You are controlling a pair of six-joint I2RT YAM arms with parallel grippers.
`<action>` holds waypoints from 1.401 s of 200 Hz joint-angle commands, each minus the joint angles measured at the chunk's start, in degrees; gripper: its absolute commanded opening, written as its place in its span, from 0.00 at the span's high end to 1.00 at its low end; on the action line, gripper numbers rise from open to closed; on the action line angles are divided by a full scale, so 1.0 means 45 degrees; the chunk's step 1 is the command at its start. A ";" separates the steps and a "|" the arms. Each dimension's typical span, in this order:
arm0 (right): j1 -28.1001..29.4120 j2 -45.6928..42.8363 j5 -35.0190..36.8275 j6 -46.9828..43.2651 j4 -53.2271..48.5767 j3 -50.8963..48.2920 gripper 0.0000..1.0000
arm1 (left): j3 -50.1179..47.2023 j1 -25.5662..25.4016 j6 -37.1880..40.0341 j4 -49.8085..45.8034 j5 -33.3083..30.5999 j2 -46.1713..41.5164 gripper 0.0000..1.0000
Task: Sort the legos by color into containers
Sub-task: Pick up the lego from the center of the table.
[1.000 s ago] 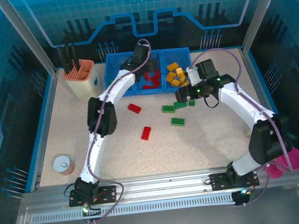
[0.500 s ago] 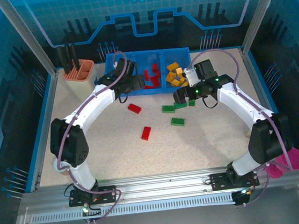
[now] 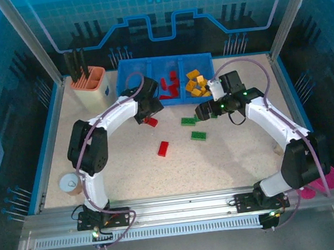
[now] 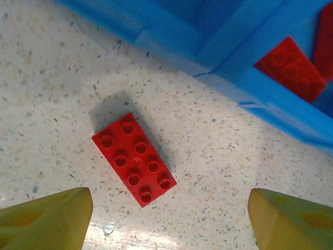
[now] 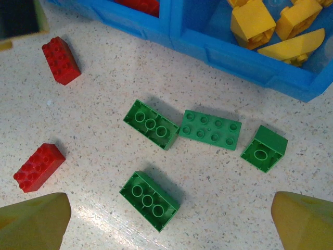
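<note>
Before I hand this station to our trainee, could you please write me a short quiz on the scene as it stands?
1. How many green legos lie on the table?
2. True or false: the left hand is closed on the red brick below it.
3. Which compartment of the blue tray holds the yellow bricks? A left, B middle, C right.
Key: 1 four; 2 false, it is open above the brick; 3 C.

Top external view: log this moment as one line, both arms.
left gripper open over red brick | right gripper open over four green bricks | nothing held
</note>
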 commanded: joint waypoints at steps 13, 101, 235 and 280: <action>-0.0057 -0.0452 -0.0121 -0.0222 0.0105 -0.0250 0.00 | 0.0096 -0.0072 -0.1797 -0.0357 0.0340 0.0875 0.21; -0.0130 -0.0296 -0.0155 -0.0217 0.0239 -0.0377 0.00 | 0.0316 0.0200 -0.2193 -0.0202 0.0652 0.2128 0.30; -0.0130 0.0159 -0.0226 -0.0119 0.0490 -0.0561 0.00 | 0.1006 -0.0616 0.0915 -0.2407 -0.0876 0.1347 0.79; -0.0104 0.0418 -0.0420 0.0294 0.0740 -0.0915 0.00 | 0.5046 -0.1165 0.3385 -0.3621 -0.2629 0.1634 0.78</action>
